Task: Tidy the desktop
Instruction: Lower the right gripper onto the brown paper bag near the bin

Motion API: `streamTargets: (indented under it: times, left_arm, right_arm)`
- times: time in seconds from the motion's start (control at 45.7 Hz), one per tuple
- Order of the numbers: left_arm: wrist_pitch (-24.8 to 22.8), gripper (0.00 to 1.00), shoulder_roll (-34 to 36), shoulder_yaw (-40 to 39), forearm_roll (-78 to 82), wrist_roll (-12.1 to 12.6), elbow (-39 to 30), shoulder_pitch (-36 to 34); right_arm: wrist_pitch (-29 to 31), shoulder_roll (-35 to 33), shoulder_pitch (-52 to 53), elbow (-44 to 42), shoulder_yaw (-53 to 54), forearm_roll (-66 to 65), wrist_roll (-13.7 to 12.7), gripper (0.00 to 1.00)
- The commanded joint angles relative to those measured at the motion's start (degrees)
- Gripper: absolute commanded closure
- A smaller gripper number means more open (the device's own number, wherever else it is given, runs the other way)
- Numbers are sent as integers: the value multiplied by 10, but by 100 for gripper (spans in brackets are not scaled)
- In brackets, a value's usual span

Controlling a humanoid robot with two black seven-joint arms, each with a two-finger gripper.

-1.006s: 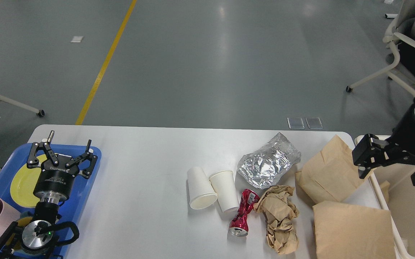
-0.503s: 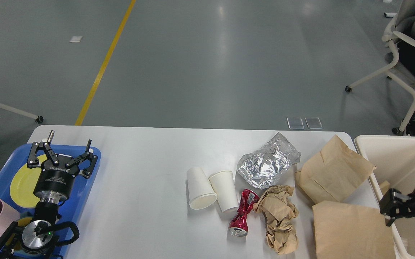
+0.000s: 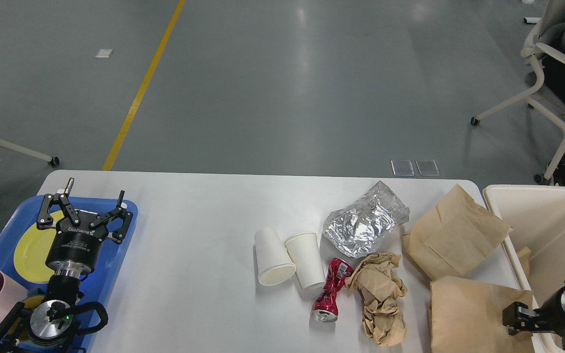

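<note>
Across the white tabletop (image 3: 194,235) litter remains: paper cups (image 3: 289,260), crushed can (image 3: 330,290), foil (image 3: 364,224), paper bags (image 3: 451,238). Left end effector (image 3: 85,211) hovers wide over the blue tray (image 3: 115,264); right end effector (image 3: 520,314), state indeterminable, sits beside the bin (image 3: 532,206). Recommend gripping the nearest bag by its edge.

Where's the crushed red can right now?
The crushed red can lies on the desktop, right of centre, between a white paper cup and the crumpled brown paper.

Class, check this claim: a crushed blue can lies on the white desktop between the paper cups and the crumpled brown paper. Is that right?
Not quite. In the head view the crushed can is red, not blue. It does lie on the desktop, between the paper cups and the crumpled brown paper.
</note>
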Motion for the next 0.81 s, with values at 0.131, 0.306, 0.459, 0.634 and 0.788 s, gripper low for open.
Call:
streamTargets:
  times: [0.131, 0.306, 0.459, 0.634, 0.788]
  left_arm:
    - [0, 4, 0, -1, 1, -1, 0, 0]
    - [0, 4, 0, -1, 0, 0, 0, 0]
    - [0, 4, 0, 0, 0, 0, 0, 0]
    - [0, 4, 0, -1, 1, 0, 0, 0]
    - [0, 4, 0, -1, 0, 0, 0, 0]
  right_arm:
    - [-6, 13, -34, 3, 65, 6, -1, 10]
    - [-4, -1, -19, 4, 70, 11, 0, 10]
    - [0, -4, -4, 7, 70, 15, -1, 9]
    - [-2, 5, -6, 19, 73, 18, -1, 9]
    - [-8, 7, -22, 15, 74, 19, -5, 23]
